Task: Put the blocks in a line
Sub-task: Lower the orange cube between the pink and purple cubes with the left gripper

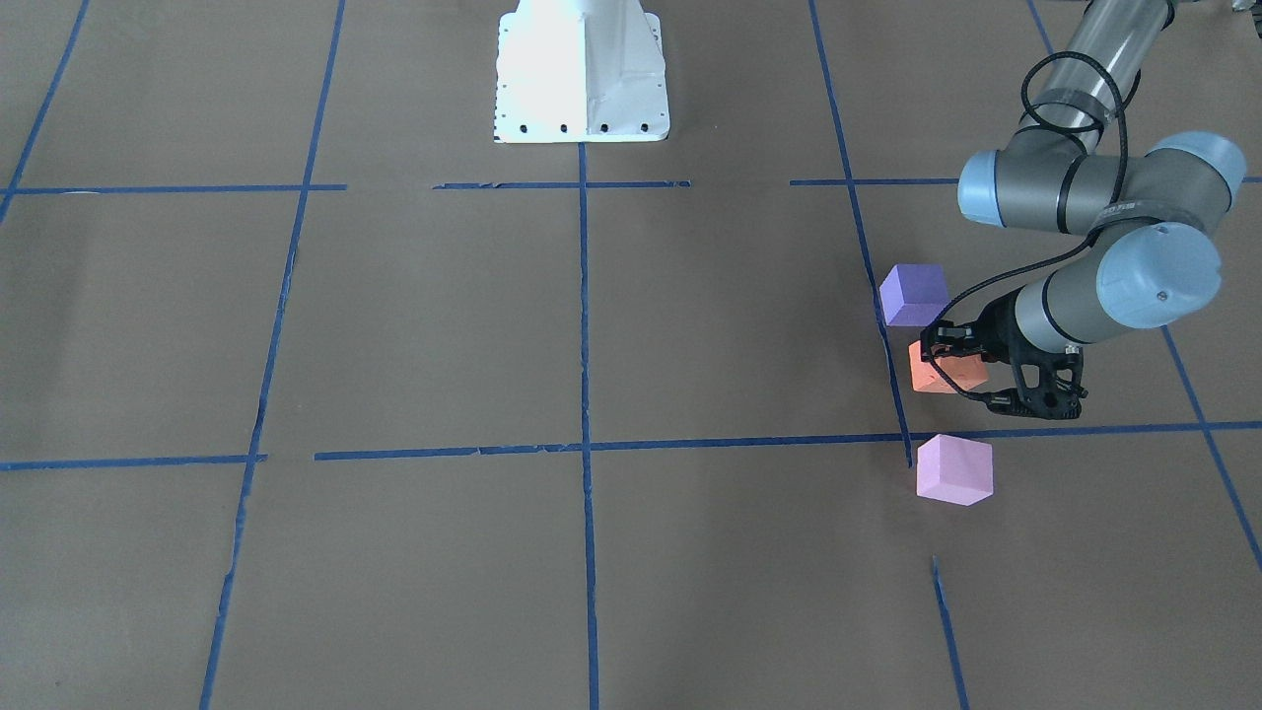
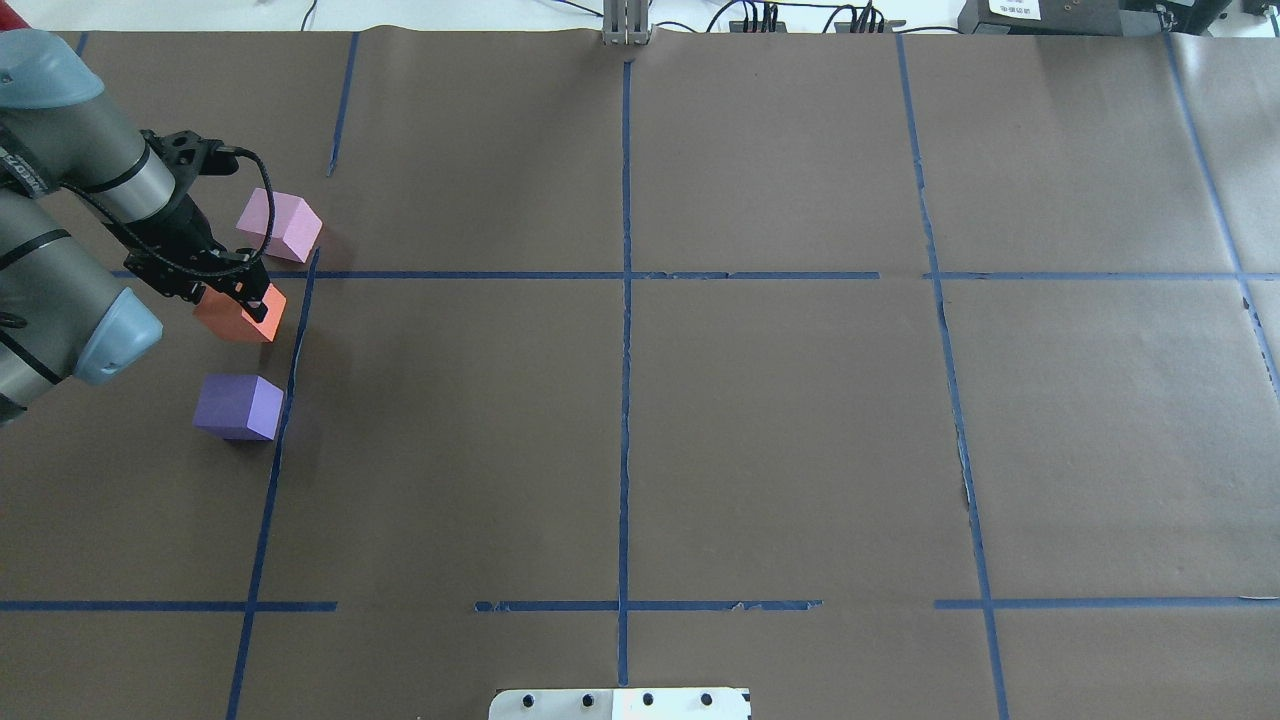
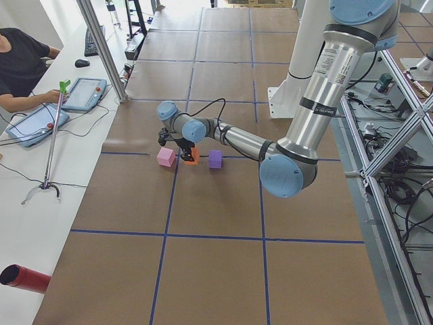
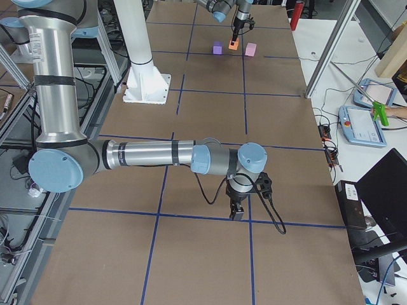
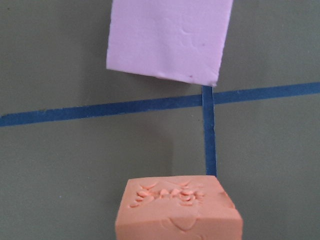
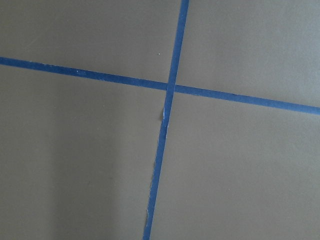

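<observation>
Three cubes stand in a rough row beside a blue tape line near the table's left end. The orange block (image 1: 954, 375) (image 2: 230, 316) is in the middle, with the dark violet block (image 1: 914, 294) (image 2: 238, 405) on the robot's side and the pale pink-lilac block (image 1: 953, 469) (image 2: 280, 225) on the far side. My left gripper (image 1: 945, 357) (image 2: 245, 295) is down over the orange block and shut on it. The left wrist view shows the orange block (image 5: 177, 210) close below and the pink block (image 5: 167, 40) ahead. My right gripper (image 4: 236, 215) shows only in the exterior right view; I cannot tell whether it is open.
Blue tape lines (image 2: 624, 300) divide the brown paper into squares. The white robot base (image 1: 582, 79) stands at the table's robot-side edge. The right arm (image 4: 159, 154) reaches low over the table's right end. An operator (image 3: 20, 61) sits beyond the far side.
</observation>
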Tool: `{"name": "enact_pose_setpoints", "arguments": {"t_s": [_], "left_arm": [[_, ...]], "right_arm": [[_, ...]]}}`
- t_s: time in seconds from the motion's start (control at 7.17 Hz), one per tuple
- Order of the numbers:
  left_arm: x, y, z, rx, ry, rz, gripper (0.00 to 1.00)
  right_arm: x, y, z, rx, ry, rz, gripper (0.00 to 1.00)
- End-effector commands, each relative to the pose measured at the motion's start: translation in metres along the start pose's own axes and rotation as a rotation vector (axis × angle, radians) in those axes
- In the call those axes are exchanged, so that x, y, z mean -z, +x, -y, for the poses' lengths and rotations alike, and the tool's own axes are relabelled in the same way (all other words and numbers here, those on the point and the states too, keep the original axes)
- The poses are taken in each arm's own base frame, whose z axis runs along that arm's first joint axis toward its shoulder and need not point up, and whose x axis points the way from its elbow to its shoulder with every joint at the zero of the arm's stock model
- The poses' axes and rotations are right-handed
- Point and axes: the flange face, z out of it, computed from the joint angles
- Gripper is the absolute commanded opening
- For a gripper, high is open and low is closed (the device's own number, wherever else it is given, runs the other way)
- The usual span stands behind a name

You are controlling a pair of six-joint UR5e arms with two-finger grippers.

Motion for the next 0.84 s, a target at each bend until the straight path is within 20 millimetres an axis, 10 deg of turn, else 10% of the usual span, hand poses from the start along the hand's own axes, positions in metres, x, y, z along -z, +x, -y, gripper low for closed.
{"name": "enact_pose_setpoints", "arguments": {"t_s": [0.0, 0.42, 0.7], "left_arm": [[-0.0098, -0.0026, 0.0019, -0.006, -0.001, 0.0, 0.0], [-0.0151, -0.0034, 0.0033, -0.008, 0.001, -0.002, 0.0], [-0.0153, -0.002, 0.0028, 0.002, 0.001, -0.004, 0.98]], "right_arm": [[-0.0002, 0.0001, 0.0, -0.001, 0.0, 0.0, 1.0], [-0.0002, 0.0001, 0.0, 0.001, 0.0, 0.0, 1.0], [0.0004, -0.0003, 0.0001, 0.0, 0.001, 0.0, 1.0]]}}
